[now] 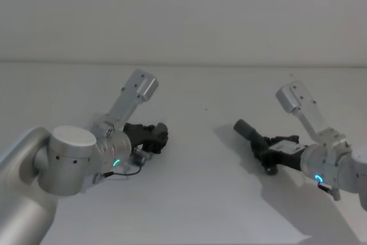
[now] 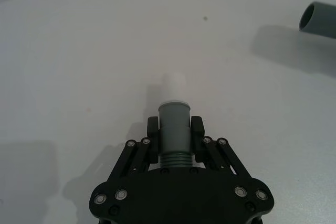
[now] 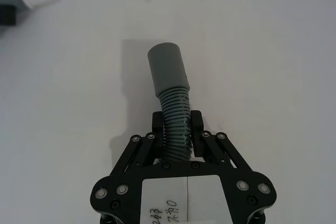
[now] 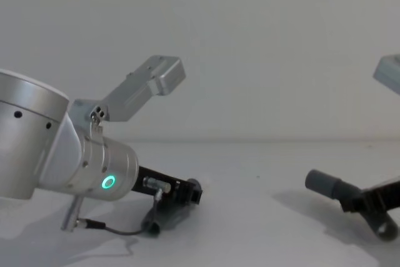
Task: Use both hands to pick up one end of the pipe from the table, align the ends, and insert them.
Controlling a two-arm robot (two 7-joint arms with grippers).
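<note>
Low over the whitish desk (image 1: 195, 210), the left end effector (image 2: 175, 129) is clamped on the white-tipped pipe piece (image 2: 174, 116) and the right end effector (image 3: 176, 125) grips the ribbed bend of the sleeve piece (image 3: 169, 74), with the two pieces well apart and unjoined.

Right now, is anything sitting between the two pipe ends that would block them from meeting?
Nothing visible. Bare table lies between the white-tipped pipe piece in the left gripper and the grey sleeve piece in the right gripper.
</note>
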